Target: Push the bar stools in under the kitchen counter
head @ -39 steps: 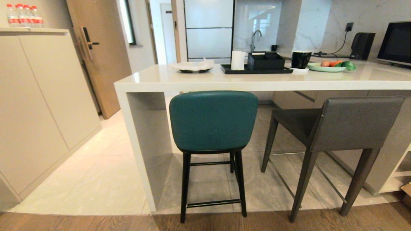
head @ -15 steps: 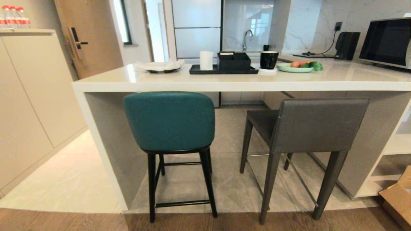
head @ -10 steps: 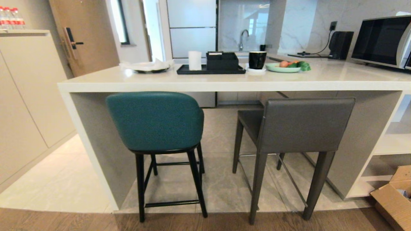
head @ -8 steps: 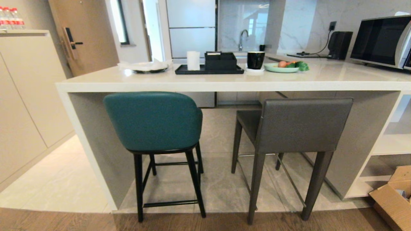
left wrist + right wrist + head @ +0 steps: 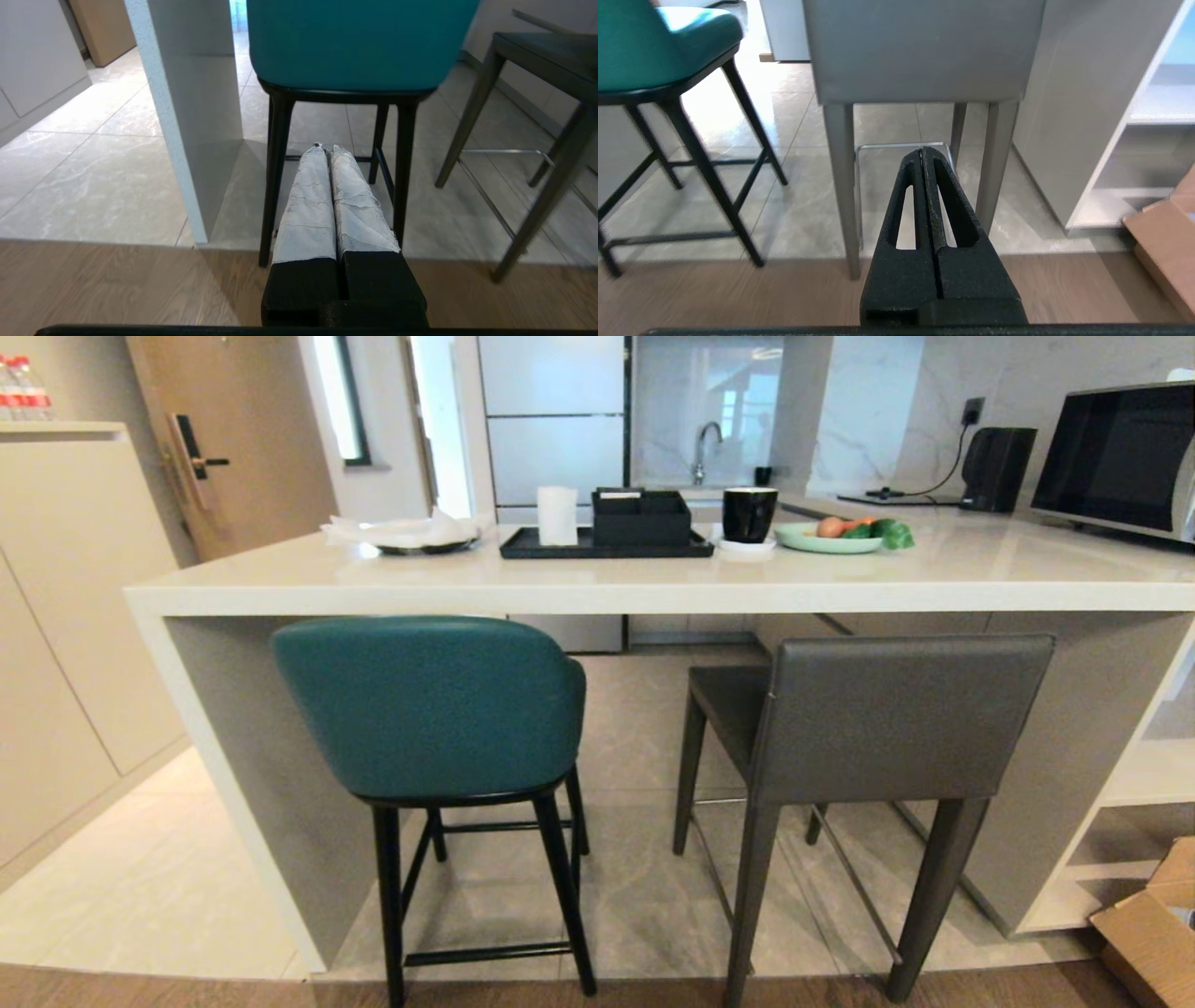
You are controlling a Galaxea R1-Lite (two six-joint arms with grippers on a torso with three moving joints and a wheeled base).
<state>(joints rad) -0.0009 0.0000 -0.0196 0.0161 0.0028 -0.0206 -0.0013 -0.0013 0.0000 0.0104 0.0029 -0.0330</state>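
Observation:
Two bar stools stand at the kitchen counter [image 5: 597,588], backs sticking out past its front edge. The teal stool [image 5: 429,709] with thin black legs is on the left, beside the counter's white side panel [image 5: 224,793]. The grey stool [image 5: 896,719] with a boxy back is on the right. No arm shows in the head view. My left gripper [image 5: 327,148] is shut and empty, pointing at the teal stool [image 5: 355,42] between its legs, short of them. My right gripper [image 5: 922,149] is shut and empty, pointing at the grey stool [image 5: 924,51] below its back, apart from it.
On the counter sit a black tray [image 5: 607,546], a black mug [image 5: 750,513], a green plate of food [image 5: 831,537] and a microwave [image 5: 1120,457]. White shelf cubbies [image 5: 1139,803] close the counter's right end. A cardboard box [image 5: 1148,924] lies on the floor at the right. A beige cabinet [image 5: 65,616] lines the left.
The whole head view has shifted: the camera swung right, then came closer, so counter and stools look larger and lower. The stools keep their places against the counter.

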